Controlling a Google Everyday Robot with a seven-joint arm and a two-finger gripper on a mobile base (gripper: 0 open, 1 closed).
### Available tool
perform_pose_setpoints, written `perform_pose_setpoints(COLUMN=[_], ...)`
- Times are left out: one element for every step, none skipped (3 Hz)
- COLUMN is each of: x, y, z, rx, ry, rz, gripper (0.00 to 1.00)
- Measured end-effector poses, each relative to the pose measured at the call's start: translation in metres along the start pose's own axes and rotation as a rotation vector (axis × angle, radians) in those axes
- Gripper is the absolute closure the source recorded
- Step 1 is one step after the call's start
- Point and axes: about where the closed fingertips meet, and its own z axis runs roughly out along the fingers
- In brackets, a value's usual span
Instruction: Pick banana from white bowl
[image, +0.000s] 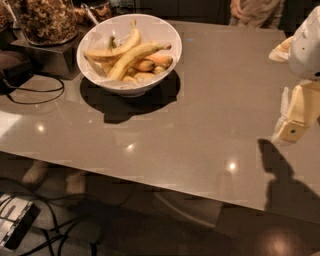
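The long, bright yellow, gently curved banana lies diagonally across the top of the heap in the large, round, glossy white bowl, which stands at the far left of the smooth grey-brown surface. One end of it points up toward the bowl's right rim and the other dips toward the near-left wall. A paler long banana lies just behind it, and short, stubby orange-tinged bananas are tucked beneath and beside it.

I judge the fruit to be light and fairly firm, but soft enough to bruise under a hard squeeze, with a skin that is smooth rather than slippery. The best hold looks to be across its middle, where it rides highest above the others (the ends sit close to the neighbours and the bowl wall). A grip there should also keep it from tipping as it lifts. The bowl may slide on the polished top if it is nudged.

The cream-coloured gripper hangs at the far right edge of the view, above the surface and well apart from the bowl. It holds nothing and touches nothing that I can see. It is open. The reach toward the bowl has not yet been made.
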Motion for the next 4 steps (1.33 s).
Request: perform_pose_setpoints(x=[-0.002,-0.019,-0.039,-0.042], y=[-0.001,-0.007,-0.016,-0.018], z=[-0.001,-0.004,-0.004,-0.005], rx=[0.003,0.001,0.001,0.014], ry=[-0.001,0.017,0.039,0.031], rz=[-0.004,-0.053,-0.109,-0.111], gripper=[0.0,0.0,0.0,0.0])
